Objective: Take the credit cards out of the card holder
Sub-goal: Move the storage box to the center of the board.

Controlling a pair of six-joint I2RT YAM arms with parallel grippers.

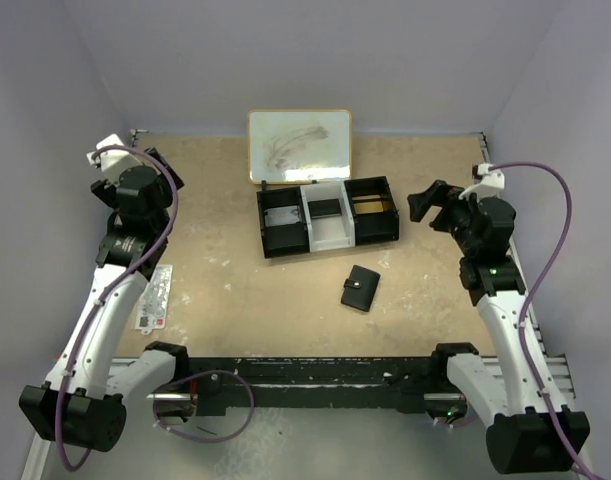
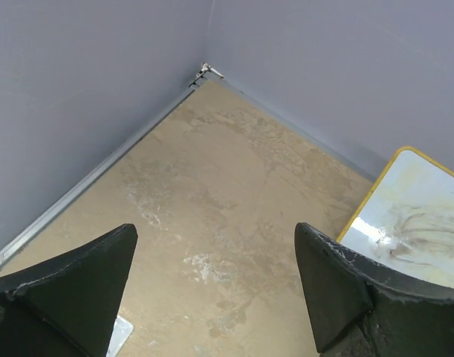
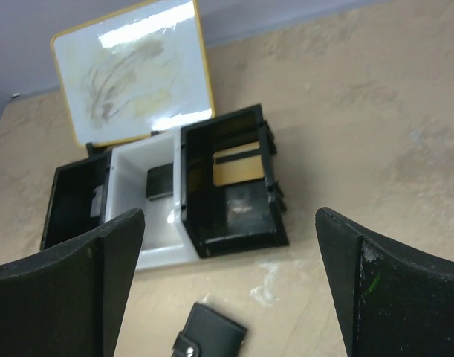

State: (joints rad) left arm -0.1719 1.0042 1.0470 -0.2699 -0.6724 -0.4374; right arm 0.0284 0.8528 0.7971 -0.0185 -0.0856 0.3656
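Both claws are open and hold nothing. Seen from the left wrist, the left claw [image 2: 215,232] has its two dark fingers [image 2: 78,282] set far apart over a bare tan surface [image 2: 234,186], aimed at a corner where two grey-blue walls meet in the upper middle of the frame. At the right edge of that view a yellow-framed whiteboard [image 2: 416,223] with grey smudges shows. The right claw [image 3: 230,217] is just as wide, its fingers [image 3: 100,282] filling the lower corners of the right wrist view.

From overhead, the card holder [image 1: 361,288] lies flat on the surface slightly right of centre, closed, with its snap tab facing up. It sits apart from both claws, and in the right wrist view it appears at the bottom edge, between the two fingers.

Above the card holder in the overhead view, near but not touching it, is a tray [image 1: 283,246] with three compartments: black on the left, white in the middle, black on the right. A gold card with a dark stripe [image 3: 238,167] lies in the right compartment and a dark card [image 3: 160,182] in the white one. Something greyish sits in the left compartment, too small to tell what. The whiteboard stands just behind the tray, at the upper centre of the frame.

A flat white strip with red print [image 1: 155,298] lies at the left, beside the left arm.
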